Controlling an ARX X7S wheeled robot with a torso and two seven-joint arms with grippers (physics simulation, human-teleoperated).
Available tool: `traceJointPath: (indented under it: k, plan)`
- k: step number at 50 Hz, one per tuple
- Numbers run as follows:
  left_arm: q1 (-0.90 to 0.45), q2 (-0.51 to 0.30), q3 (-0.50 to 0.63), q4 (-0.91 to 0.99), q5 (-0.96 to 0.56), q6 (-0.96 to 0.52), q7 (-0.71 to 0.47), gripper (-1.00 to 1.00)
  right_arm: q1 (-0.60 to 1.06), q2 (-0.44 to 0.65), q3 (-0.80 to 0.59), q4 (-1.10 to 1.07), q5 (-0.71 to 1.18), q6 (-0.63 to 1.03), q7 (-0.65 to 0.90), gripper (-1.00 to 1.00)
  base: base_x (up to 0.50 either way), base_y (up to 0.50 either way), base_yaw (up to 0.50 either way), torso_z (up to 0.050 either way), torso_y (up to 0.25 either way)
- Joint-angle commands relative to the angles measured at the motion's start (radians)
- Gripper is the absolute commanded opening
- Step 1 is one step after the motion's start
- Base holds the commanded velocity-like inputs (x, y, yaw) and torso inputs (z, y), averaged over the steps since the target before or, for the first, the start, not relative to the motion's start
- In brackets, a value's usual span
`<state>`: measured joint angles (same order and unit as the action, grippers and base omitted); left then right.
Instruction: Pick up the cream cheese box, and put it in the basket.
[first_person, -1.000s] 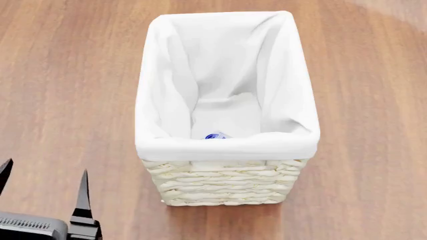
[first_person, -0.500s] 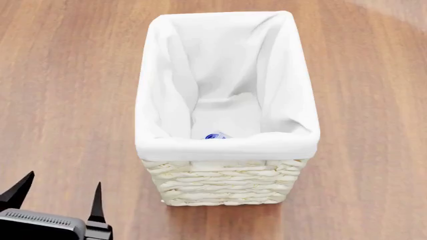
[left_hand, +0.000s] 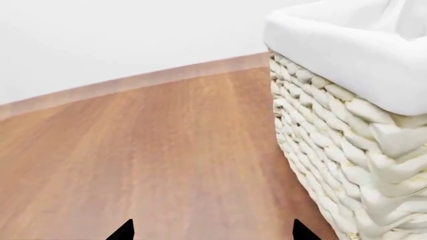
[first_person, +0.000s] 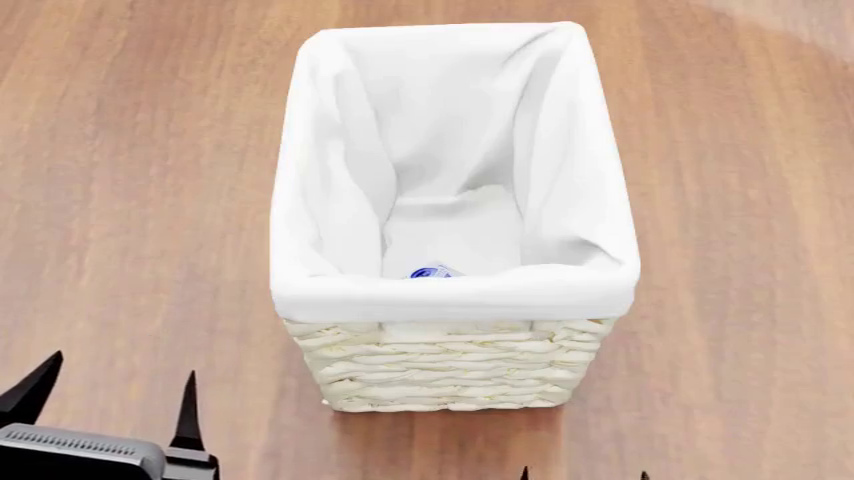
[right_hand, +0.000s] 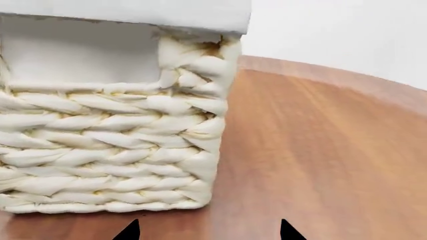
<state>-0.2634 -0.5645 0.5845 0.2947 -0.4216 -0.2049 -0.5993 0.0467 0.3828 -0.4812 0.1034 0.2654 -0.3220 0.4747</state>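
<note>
The small white cream cheese box (first_person: 433, 271) with blue marking lies inside the tall cream-white woven wicker basket (first_person: 447, 370). The left gripper (first_person: 110, 385) hangs spread and empty near the basket. The right gripper (first_person: 583, 474) shows only fingertips, apart, holding nothing.

Left end effector (first_person: 110, 388): low at the near left corner of the head view — two black pointed fingers reach forward, tips spread apart with nothing between them.
Left fingers (first_person: 187, 410): the inner one stands nearly straight, the outer one leans outward to the left.
Left wrist body (first_person: 80, 455): dark block with a ribbed grey strip, cut off by the frame edge.
Left end effector, wrist view (left_hand: 212, 231): only two black tips show, wide apart, empty.
Right end effector (first_person: 583, 475): just two tiny black tips at the near edge of the head view.
Right end effector, wrist view (right_hand: 208, 231): tips spread — nothing gripped.
</note>
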Motion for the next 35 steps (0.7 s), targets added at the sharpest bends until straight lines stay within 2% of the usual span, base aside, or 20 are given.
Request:
traceJointPath:
  k: [1, 8, 15, 20, 22, 25, 30, 35]
  plan:
    - [0.009, -0.012, -0.008, 0.020, 0.000, -0.001, -0.013, 1.00, -0.074, 0.077, 0.113, -0.139, 0.050, -0.022, 0.092, 1.00, 0.00, 0.00, 0.00, 0.000, 0.000]
    - [0.017, -0.020, -0.011, 0.042, 0.003, -0.003, -0.024, 1.00, -0.168, 0.120, 0.137, -0.281, 0.042, -0.065, 0.121, 1.00, 0.00, 0.00, 0.00, 0.000, 0.000]
    - [0.048, -0.047, -0.017, 0.128, 0.043, 0.005, -0.071, 1.00, -0.160, 0.111, 0.104, -0.280, 0.017, -0.064, 0.100, 1.00, 0.00, 0.00, 0.00, 0.000, 0.000]
    - [0.104, -0.110, 0.009, 0.354, 0.222, -0.028, -0.185, 1.00, -0.157, 0.105, 0.084, -0.303, -0.039, -0.059, 0.105, 1.00, 0.00, 0.00, 0.00, 0.000, 0.000]
    - [0.112, -0.131, 0.016, 0.429, 0.260, -0.048, -0.198, 1.00, -0.163, 0.117, 0.096, -0.357, -0.079, -0.030, 0.134, 1.00, 0.00, 0.00, 0.00, 0.000, 0.000]
    - [0.099, -0.157, 0.031, 0.591, 0.344, -0.149, -0.227, 1.00, -0.176, 0.162, 0.129, -0.548, -0.104, 0.039, 0.170, 1.00, 0.00, 0.00, 0.00, 0.000, 0.000]
    - [0.042, -0.164, 0.033, 0.751, 0.359, -0.285, -0.227, 1.00, -0.162, 0.193, 0.158, -0.753, -0.158, 0.141, 0.204, 1.00, 0.00, 0.00, 0.00, 0.000, 0.000]
    - [-0.025, -0.220, 0.109, 0.752, 0.318, -0.278, -0.314, 1.00, -0.138, 0.196, 0.155, -0.814, -0.171, 0.197, 0.205, 1.00, 0.00, 0.00, 0.00, 0.000, 0.000]
